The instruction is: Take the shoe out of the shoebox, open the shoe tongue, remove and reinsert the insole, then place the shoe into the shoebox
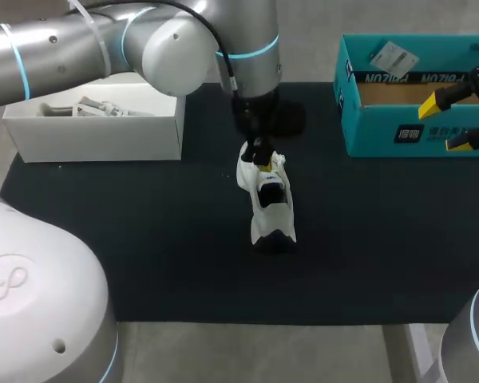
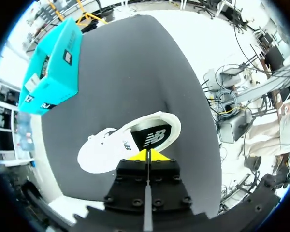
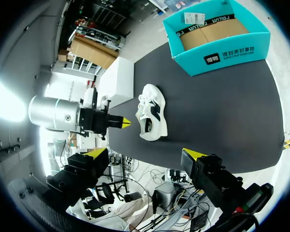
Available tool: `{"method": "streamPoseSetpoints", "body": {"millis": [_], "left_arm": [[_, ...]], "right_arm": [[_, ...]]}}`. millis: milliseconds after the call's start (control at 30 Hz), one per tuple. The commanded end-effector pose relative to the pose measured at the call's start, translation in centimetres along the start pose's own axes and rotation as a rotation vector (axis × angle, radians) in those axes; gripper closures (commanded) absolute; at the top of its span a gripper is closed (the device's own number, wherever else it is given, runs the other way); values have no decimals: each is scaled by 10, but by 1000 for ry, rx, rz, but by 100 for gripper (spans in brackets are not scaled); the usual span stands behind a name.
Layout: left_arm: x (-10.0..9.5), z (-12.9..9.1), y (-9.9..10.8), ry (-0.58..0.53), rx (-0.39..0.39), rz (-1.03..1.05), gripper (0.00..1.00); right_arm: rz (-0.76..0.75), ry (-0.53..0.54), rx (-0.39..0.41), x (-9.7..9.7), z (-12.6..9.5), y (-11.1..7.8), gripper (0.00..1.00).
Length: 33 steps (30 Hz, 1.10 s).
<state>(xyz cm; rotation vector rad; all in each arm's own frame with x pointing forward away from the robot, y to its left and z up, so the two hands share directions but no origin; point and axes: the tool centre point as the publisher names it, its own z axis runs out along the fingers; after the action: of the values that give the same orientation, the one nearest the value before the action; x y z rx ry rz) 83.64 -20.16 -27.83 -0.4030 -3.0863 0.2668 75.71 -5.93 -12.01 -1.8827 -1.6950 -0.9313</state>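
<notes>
a: where's the shoe [image 1: 270,209]?

b: out of the box, on the black mat [image 1: 144,239] near the table's middle. in the head view it runs from 12 to 6 o'clock. it's white with dark panels, and its dark opening faces the left wrist camera.

a: and the left gripper [image 1: 261,157]?

b: it hangs over the shoe's 12 o'clock end, with the arm coming in from 10 o'clock. in the left wrist view the yellow tips are pressed together, and the shoe [image 2: 116,145] sits just ahead of them. i can't tell whether they touch it. in the right wrist view that gripper [image 3: 125,123] ends in a single yellow point just beside the shoe [image 3: 152,113].

a: the right gripper [image 1: 451,121]?

b: it's released, with the fingers wide apart and nothing between them. in the head view it sits at 3 o'clock, over the teal shoebox [image 1: 399,132]. in its own view the gripper [image 3: 144,154] looks across the mat, with the shoe well ahead of it.

a: so where's the shoebox from the shoe?

b: at about 2 o'clock and well apart. it's open, showing a brown cardboard inside. the wrist views show it too [image 2: 53,72] [image 3: 222,55].

a: anything else on the table?

b: a white box [image 1: 96,136] at 10 o'clock from the shoe, at the mat's far edge, with pale things lying in it.
</notes>
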Motion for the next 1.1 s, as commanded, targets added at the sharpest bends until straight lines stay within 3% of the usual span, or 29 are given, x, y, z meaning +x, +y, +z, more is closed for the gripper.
{"method": "streamPoseSetpoints", "body": {"millis": [33, 200, 400, 433, 467, 567, 600, 633, 733, 1100], "left_arm": [[4, 1, 4, -56, 49, -299, 100], [15, 1, 4, -58, -15, -357, 100], [29, 0, 1, 15, -58, -325, 100], [31, -1, 0, 24, -57, -319, 77], [33, -1, -1, 35, -53, -308, 66], [37, -1, -3, 46, -37, -290, 50], [38, 1, -4, 46, -43, -287, 28], [39, 3, -5, 39, -40, -279, 15], [45, 10, -10, 36, -36, -258, 0], [54, 53, -26, 24, -26, -199, 0]], "right_arm": [[2, -3, 1, 0, 1, 1, 0], [2, -3, 1, 0, 1, 1, 0], [2, -3, 1, 0, 1, 1, 0], [2, -3, 1, 0, 1, 1, 0], [2, -3, 1, 0, 1, 1, 0], [2, -3, 1, 0, 1, 1, 0], [2, -3, 1, 0, 1, 1, 0], [2, -3, 1, 0, 1, 1, 0], [2, -3, 1, 0, 1, 1, 0], [2, -3, 1, 0, 1, 1, 0]]}}
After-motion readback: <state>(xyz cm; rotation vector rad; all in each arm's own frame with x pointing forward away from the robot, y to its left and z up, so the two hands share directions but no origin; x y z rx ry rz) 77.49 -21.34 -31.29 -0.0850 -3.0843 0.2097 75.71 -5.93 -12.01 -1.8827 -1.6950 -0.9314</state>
